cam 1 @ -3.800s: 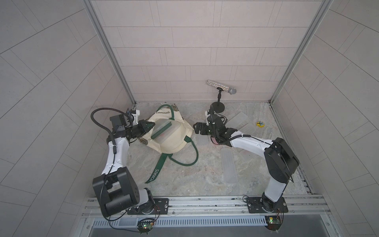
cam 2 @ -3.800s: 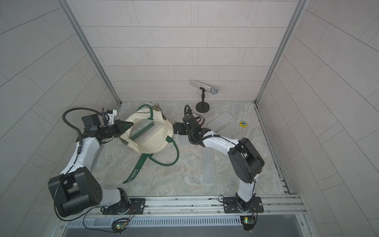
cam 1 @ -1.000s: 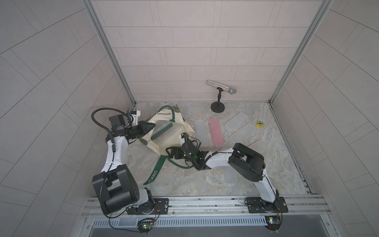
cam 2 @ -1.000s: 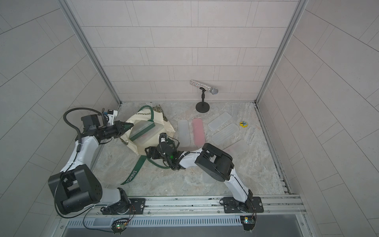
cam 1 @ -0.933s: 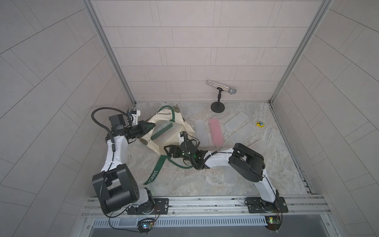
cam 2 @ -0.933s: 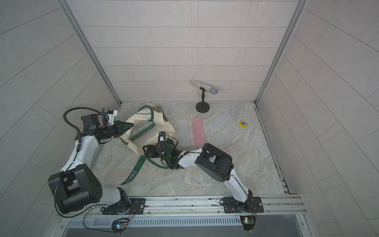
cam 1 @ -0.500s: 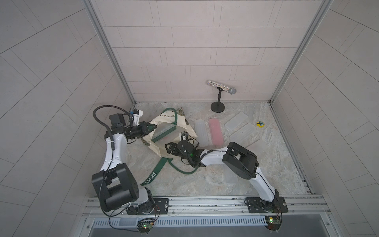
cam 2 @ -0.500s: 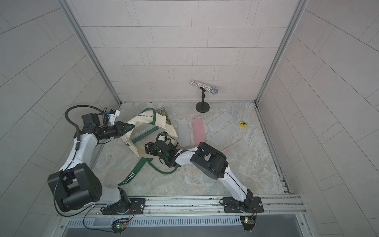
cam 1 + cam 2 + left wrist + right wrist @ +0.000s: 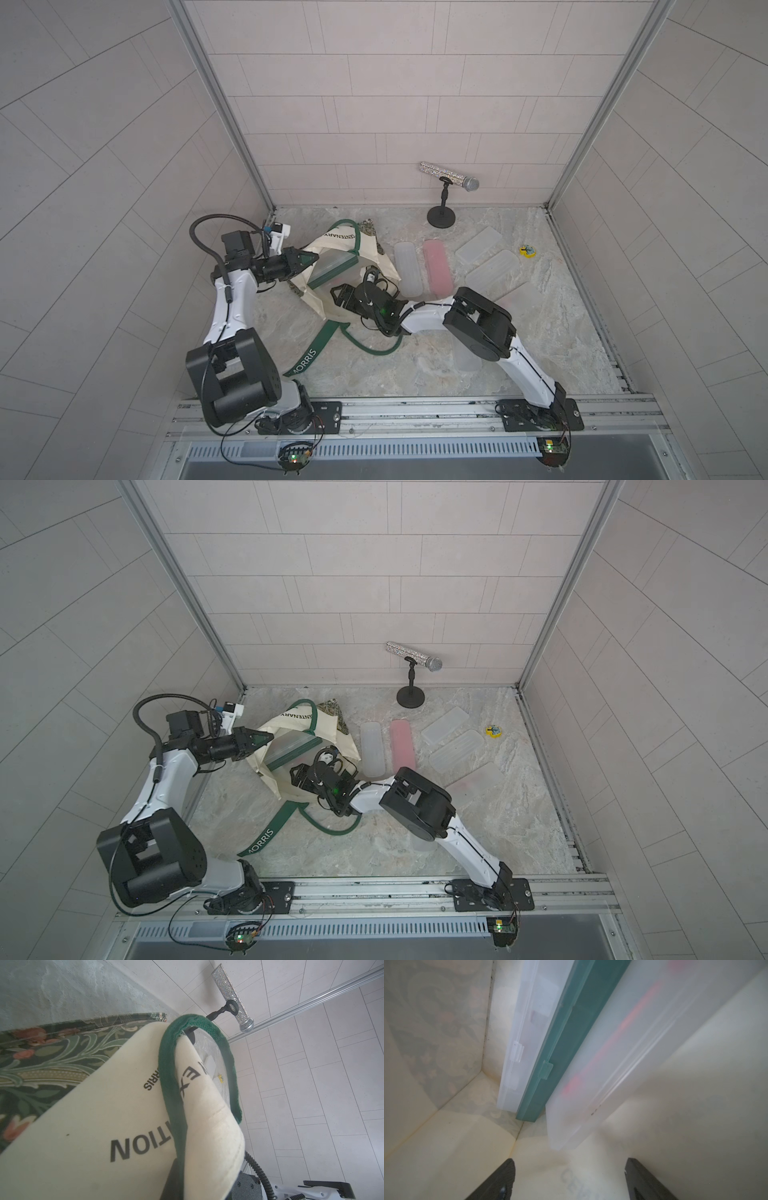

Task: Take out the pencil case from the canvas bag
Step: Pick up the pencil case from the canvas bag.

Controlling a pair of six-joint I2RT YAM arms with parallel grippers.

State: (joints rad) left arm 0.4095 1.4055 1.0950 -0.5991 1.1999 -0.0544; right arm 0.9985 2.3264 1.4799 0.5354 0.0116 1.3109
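Right gripper (image 9: pixel 338 298), jaws wide and empty, reaches into the mouth of the canvas bag (image 9: pixel 332 241) from its 4 o'clock side in both top views. The bag lies at about 10 o'clock on the stone-patterned table (image 9: pixel 415 374). At the bag's 9 o'clock, the left gripper (image 9: pixel 309 261) is pinched shut on the rim. Compared with a second ago, the rim is held about as high and the right gripper has slid a little further into the opening, so a reach looks under way. A green pencil case (image 9: pixel 332 272) shows inside. A clear loose case (image 9: pixel 405 270) and a pink loose case (image 9: pixel 435 268) lie at the bag's 3 o'clock.

Left wrist view: cream canvas and a green handle (image 9: pixel 172 1084) fill part of the frame; a dark fingertip of the left gripper shows at the bottom edge.

Right wrist view: two dark fingers (image 9: pixel 500 1180) stand well apart. Ahead, three cases lean together inside the bag: a clear inner case (image 9: pixel 529 1022), the green one, and a frosted case (image 9: pixel 623 1064) nearest, none touched. Closing on one likely comes next.
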